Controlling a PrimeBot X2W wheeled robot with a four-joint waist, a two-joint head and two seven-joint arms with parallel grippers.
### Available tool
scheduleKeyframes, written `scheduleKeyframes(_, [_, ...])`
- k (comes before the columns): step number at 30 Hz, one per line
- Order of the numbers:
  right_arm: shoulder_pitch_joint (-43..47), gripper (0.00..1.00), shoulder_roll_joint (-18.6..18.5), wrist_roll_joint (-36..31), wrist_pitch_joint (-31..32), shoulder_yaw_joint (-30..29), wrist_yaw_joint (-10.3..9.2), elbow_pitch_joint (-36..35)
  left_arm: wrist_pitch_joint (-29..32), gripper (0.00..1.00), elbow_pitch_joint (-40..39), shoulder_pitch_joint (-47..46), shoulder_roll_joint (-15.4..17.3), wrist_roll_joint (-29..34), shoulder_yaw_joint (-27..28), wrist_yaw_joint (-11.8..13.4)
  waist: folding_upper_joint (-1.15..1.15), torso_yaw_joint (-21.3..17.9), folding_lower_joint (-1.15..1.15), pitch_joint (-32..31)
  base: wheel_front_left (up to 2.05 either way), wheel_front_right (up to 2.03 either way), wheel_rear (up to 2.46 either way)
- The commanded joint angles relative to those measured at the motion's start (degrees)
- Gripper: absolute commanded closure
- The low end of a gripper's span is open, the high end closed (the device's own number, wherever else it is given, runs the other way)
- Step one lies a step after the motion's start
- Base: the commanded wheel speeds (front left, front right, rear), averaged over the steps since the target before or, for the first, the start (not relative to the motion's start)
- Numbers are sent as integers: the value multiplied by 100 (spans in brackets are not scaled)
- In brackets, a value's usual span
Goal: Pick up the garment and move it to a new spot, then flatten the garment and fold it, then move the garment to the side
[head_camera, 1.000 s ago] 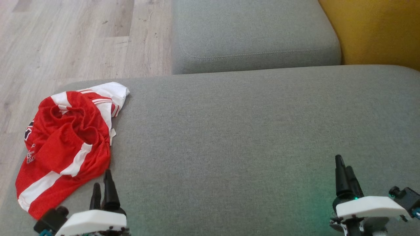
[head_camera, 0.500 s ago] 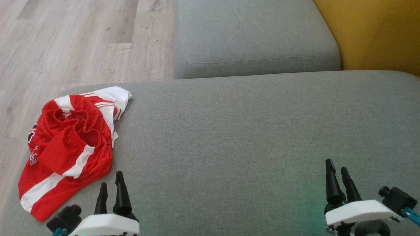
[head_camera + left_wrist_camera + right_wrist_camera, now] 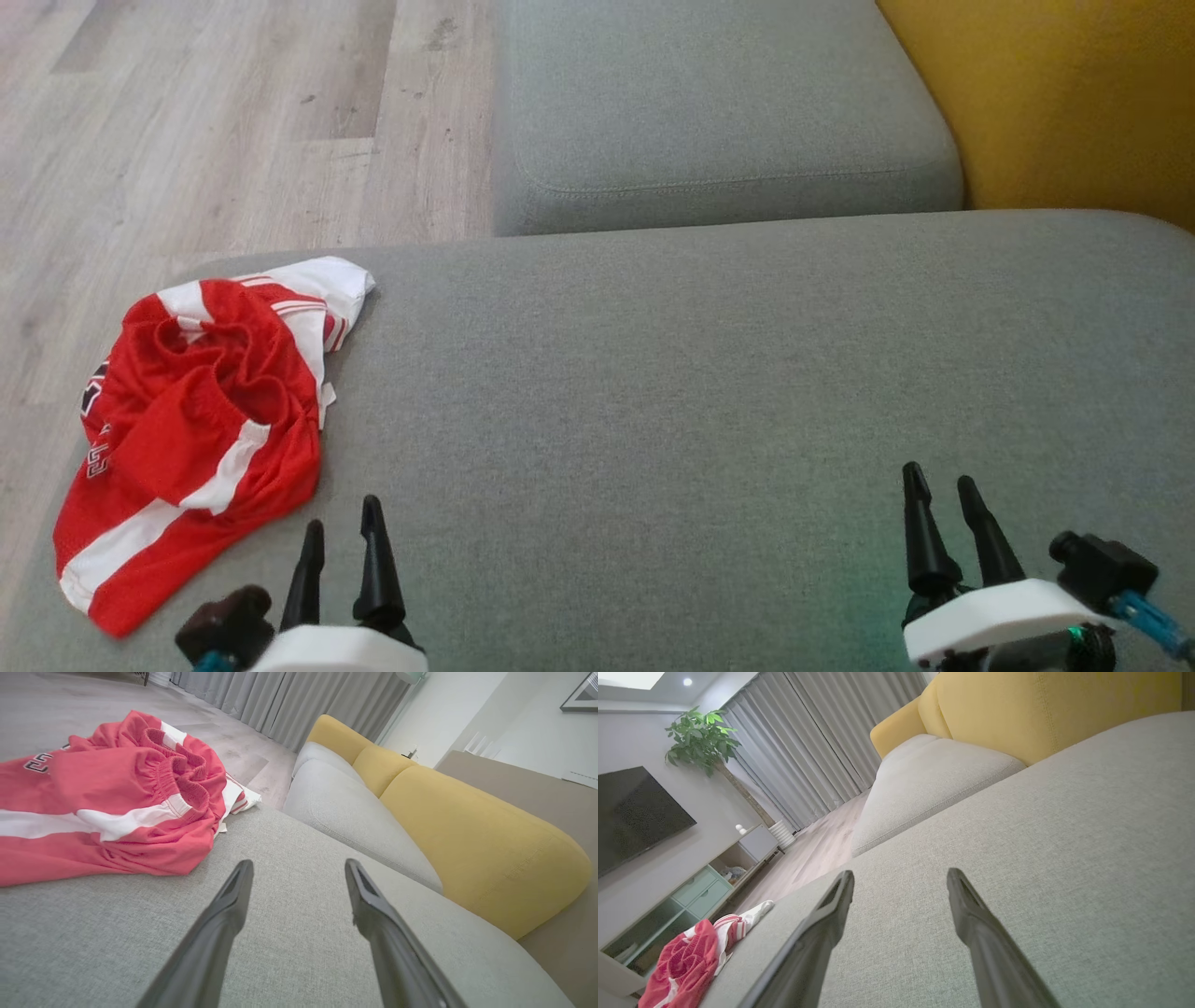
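A crumpled red garment [image 3: 191,425] with white stripes and an elastic waistband lies at the left end of the grey sofa seat [image 3: 709,392], part of it hanging over the left edge. The same garment [image 3: 107,798] takes up the upper left of the left wrist view, and it lies small and far off [image 3: 689,961] in the right wrist view. My left gripper [image 3: 344,518] is open just right of the garment's near edge, not touching it. Far to the right, my right gripper [image 3: 941,481] is open above bare cushion.
A second grey cushion [image 3: 719,103] lies beyond the seat, with a yellow backrest [image 3: 1055,93] at the right. Wooden floor [image 3: 205,121] runs left of the sofa. A TV cabinet [image 3: 691,891], a television and a plant stand across the room.
The whole head view has shifted, so the camera moved. Both grippers stayed open, and both sit lower in the view.
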Motion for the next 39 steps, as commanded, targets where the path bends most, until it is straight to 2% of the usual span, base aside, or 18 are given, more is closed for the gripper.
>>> scheduleKeyframes(1, [-125,0,-30,-223,-100,150,36,-228,-83,0,-204,-183,30,197,49,35,0,-1,0,-16,0,0,0])
scheduleKeyframes(23, [14,0,-35,-1941,-472,335,40,-177,-452,0,-75,-85,35,1532,-233,254,0,10,0,-204,0,0,0])
scheduleKeyframes(29, [76,0,-37,-2421,-572,377,41,-144,-553,0,29,-46,37,1880,-285,391,0,14,0,-283,0,0,0])
scheduleKeyframes(34, [119,0,-38,-2708,-657,310,42,-57,-636,0,117,-3,38,2129,-283,517,0,23,0,-352,0,0,0])
scheduleKeyframes(39, [154,0,-39,-2795,-708,196,43,31,-687,0,172,21,39,2313,-321,531,0,48,0,-391,0,0,0])
